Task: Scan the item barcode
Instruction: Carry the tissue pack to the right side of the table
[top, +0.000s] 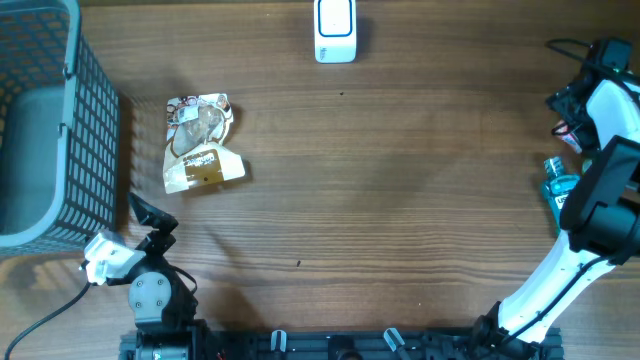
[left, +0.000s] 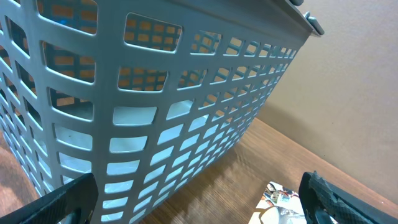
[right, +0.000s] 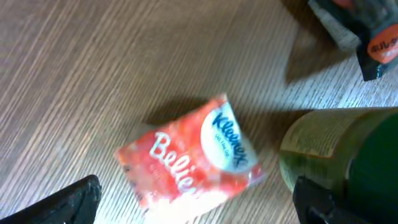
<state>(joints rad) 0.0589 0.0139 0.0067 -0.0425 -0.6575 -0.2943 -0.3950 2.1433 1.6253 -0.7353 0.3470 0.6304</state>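
Wide apart on both hands, my fingers grip nothing. From overhead, the brown wood-grain table (top: 400, 180) fills the view. The white barcode scanner (top: 335, 30) stands at its far edge and a grey mesh basket (top: 60, 130) takes the left end. A clear snack bag (top: 200, 140) lies near the basket, and a teal bottle (top: 558, 185) sits by my right arm (top: 600, 210) at the right edge. My left gripper (top: 150, 213) hovers near the basket's front corner. Through my left wrist, the left fingers (left: 348, 199) frame the basket's grid wall, with a plain beige wall (left: 354, 93) behind. Through my right wrist, the right fingers (right: 68, 202) straddle a red-and-white tissue pack (right: 193, 158). It lies flat on the wood, touched by neither finger. A green cylindrical container lies just beside it, and a dark packet (right: 367, 31) with an orange label lies beyond.
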